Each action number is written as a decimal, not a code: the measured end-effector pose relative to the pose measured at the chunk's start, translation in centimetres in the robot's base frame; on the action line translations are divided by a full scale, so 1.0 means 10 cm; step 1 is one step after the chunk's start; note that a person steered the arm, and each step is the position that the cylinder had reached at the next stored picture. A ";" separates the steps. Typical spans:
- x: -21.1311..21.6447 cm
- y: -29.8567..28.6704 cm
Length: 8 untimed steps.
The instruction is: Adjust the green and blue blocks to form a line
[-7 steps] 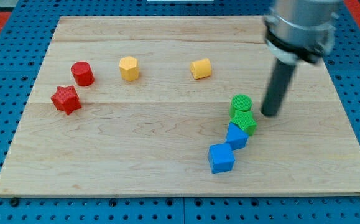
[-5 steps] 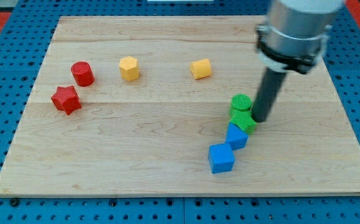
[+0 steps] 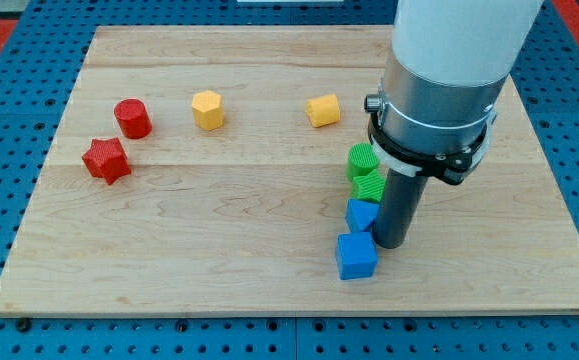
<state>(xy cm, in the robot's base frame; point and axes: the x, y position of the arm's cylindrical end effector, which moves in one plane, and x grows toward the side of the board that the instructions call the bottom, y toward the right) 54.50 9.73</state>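
Two green blocks sit right of the board's middle: a green cylinder [image 3: 362, 158] above a second green block [image 3: 367, 185], touching. Below them a small blue block [image 3: 360, 214] and a blue cube [image 3: 356, 256] carry on downward in a nearly straight column. My tip [image 3: 390, 243] rests on the board just to the right of the blue blocks, touching or nearly touching the small blue one. The rod and the arm's body cover the right sides of the green blocks.
A red cylinder [image 3: 132, 118] and a red star block [image 3: 106, 160] lie at the left. Two yellow blocks [image 3: 207, 109] [image 3: 323, 110] lie near the top. The wooden board [image 3: 189, 240] is edged by blue pegboard.
My tip has moved down and to the left, from beside the green blocks to beside the blue ones. The green blocks and the small blue block have shifted left, straightening the column.
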 end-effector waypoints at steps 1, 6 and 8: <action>0.10 0.09; 0.29 -0.73; 0.29 -0.42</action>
<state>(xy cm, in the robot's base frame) 57.44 5.53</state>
